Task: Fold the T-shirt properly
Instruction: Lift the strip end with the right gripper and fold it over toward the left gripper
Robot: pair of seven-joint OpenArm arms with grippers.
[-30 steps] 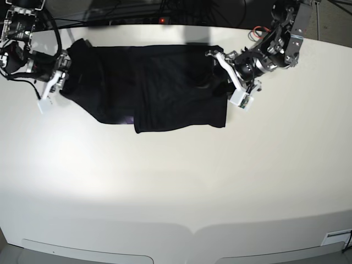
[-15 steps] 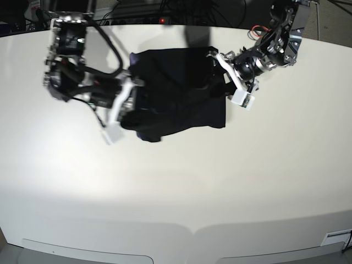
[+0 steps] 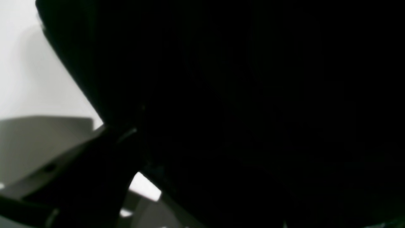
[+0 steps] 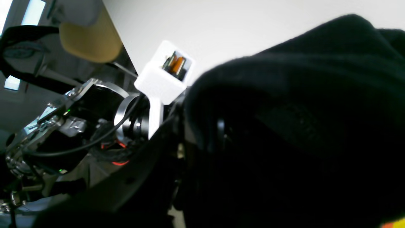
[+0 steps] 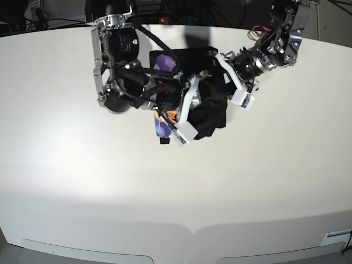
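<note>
A: Lying bunched near the far edge of the worktop (image 5: 82, 181), the shirt (image 5: 212, 113) sits between the two arms, black side mostly up. Part of it is turned over, so purple and orange print shows along its left side in the base view.

B: And the right gripper (image 5: 190, 107)?

A: It reaches across from the left of the base view and sits over the middle of the cloth. Its jaws are nearly closed. In its wrist view black cloth (image 4: 300, 126) fills the frame right up against the gripper, with a sliver of yellow-orange print at the bottom corner. It looks clenched on a fold of the shirt, though the pinch itself is hidden by the cloth.

B: The left gripper (image 5: 234, 82)?

A: It rests at the shirt's right edge in the base view, jaws half open, released. One white finger (image 5: 223, 63) lies across the cloth's top corner; the other ends in a white block just past the shirt's edge. Its wrist view is almost wholly black cloth (image 3: 253, 110), with a strip of pale worktop (image 3: 28, 63) at the left.

B: Is the shirt flat?

A: No, it is heaped and doubled over itself.
</note>
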